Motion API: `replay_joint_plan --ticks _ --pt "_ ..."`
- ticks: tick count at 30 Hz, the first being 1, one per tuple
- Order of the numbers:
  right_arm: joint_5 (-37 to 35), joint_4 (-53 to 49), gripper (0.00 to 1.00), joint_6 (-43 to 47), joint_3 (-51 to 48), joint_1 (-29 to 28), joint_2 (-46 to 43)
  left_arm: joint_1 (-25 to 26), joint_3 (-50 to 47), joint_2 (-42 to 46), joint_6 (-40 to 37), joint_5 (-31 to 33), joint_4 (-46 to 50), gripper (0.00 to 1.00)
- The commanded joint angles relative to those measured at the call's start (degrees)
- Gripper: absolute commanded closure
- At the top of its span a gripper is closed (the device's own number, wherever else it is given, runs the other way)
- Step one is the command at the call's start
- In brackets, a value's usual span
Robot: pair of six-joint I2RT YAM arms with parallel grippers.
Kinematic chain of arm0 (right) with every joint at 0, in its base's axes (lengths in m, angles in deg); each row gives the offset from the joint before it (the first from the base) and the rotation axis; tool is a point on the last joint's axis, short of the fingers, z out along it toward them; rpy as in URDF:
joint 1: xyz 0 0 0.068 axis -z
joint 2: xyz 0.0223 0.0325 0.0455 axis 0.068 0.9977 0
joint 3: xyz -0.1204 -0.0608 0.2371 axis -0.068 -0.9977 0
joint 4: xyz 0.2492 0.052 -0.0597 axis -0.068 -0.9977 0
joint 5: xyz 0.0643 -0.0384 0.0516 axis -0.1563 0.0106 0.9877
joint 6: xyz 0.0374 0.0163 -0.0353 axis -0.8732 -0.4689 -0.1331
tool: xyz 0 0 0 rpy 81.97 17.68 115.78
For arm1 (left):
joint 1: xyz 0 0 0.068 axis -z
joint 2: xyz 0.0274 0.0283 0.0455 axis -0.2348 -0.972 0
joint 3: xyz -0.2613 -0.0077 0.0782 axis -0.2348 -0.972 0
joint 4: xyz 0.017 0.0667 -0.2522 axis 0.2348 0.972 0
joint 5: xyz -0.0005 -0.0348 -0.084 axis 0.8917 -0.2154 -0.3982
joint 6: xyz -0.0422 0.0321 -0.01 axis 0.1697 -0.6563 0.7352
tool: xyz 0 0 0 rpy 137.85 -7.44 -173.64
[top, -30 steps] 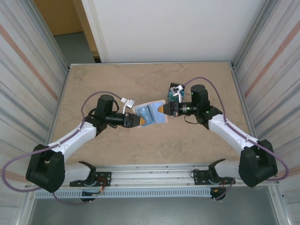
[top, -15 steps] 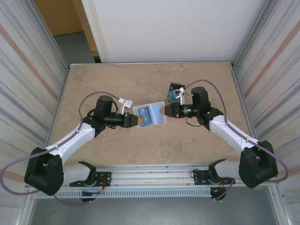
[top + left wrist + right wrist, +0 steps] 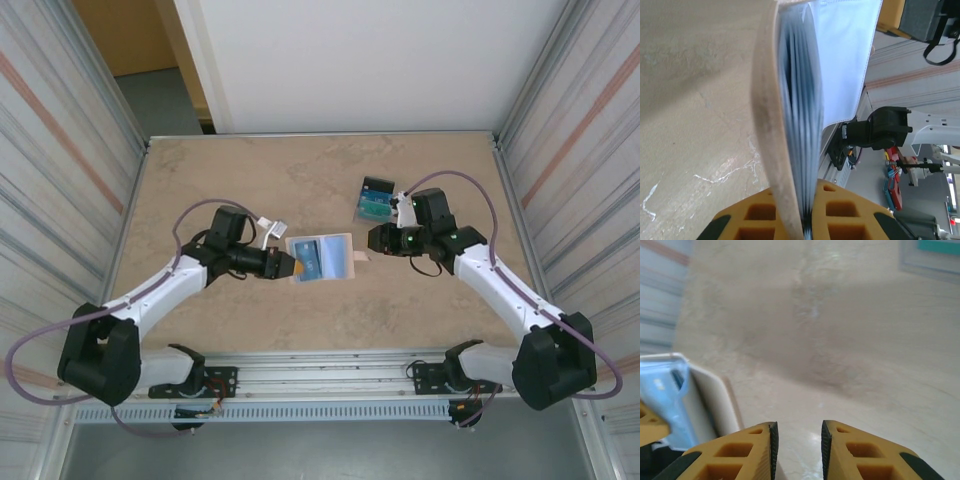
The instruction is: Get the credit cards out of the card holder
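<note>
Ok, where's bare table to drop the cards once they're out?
Free: the far-left table, between the left wall and the clear box; and the near strip between the card holder and the front rail. Crowded: mid-table, where the left gripper pinches the holder, the right gripper open beside it, the box behind.

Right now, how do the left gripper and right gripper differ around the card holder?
Grip: the left gripper is shut on the left edge of the card holder. The right gripper is open, with nothing between its fingers.
Contact: the left gripper touches the card holder, while the right gripper sits clear of its right edge.
Shared: both face the card holder from opposite sides, well above the table.
</note>
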Motion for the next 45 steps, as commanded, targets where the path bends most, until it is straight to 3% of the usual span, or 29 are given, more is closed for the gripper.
replay_joint_plan --ticks 1,7,14,22,31,45 --pt "-9.6 -7.6 0.69 0.5 2.5 0.2 -2.4 -0.1 2.4 -1.0 -2.2 -2.9 1.4 1.00" --pt "-11.8 -8.9 0.63 -1.9 2.7 -1.5 -5.9 1.8 2.7 -5.3 -2.6 -2.8 0.6 1.00" --pt "-14.3 -7.7 0.62 -5.4 2.7 -8.6 -5.2 4.9 4.0 -13.7 -2.7 -1.5 -2.2 1.00" --pt "-8.8 -2.3 0.62 -8.4 3.1 -13.8 4.8 5.8 4.1 -20.1 -2.0 -0.4 -5.7 1.00" --pt "-2.3 1.2 0.68 -8.4 5.8 -15.2 17.7 5.9 2.0 -22.5 -0.8 0.6 -8.4 1.00" --pt "-2.3 1.7 0.77 -8.2 7.9 -15.1 27.7 3.0 -0.6 -24.4 1.3 2.2 -13.0 0.98"
